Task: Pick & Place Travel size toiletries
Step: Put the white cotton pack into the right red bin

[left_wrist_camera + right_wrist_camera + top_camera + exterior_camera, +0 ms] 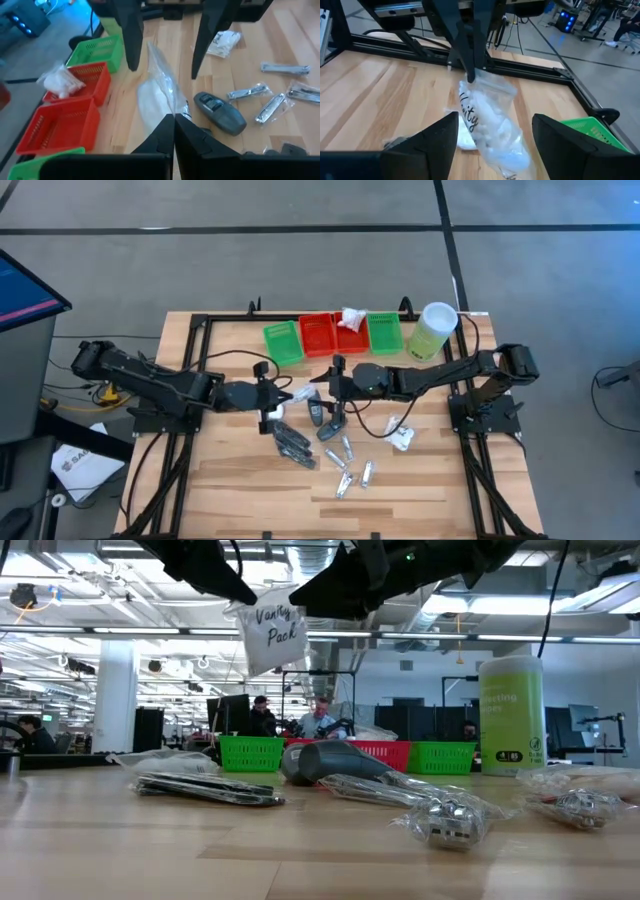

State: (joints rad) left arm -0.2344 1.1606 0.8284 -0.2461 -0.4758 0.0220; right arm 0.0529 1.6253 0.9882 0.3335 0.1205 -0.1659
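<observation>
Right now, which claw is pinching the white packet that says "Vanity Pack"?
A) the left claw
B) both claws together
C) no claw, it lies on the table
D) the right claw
A: the left claw is shut on the top edge of the white packet, which hangs clear of the table, while the right claw stands open on either side of it without closing on it.

High view: four trays [335, 335] in a row along the desk [230, 480] upper edge, a packet [351, 318] lying in one; cylinder [433, 331] at the row's right end. Both pincers meet at frame centre. Below them, loose toiletries [345, 460] lie scattered; another packet [401, 437] lies right of centre.
</observation>
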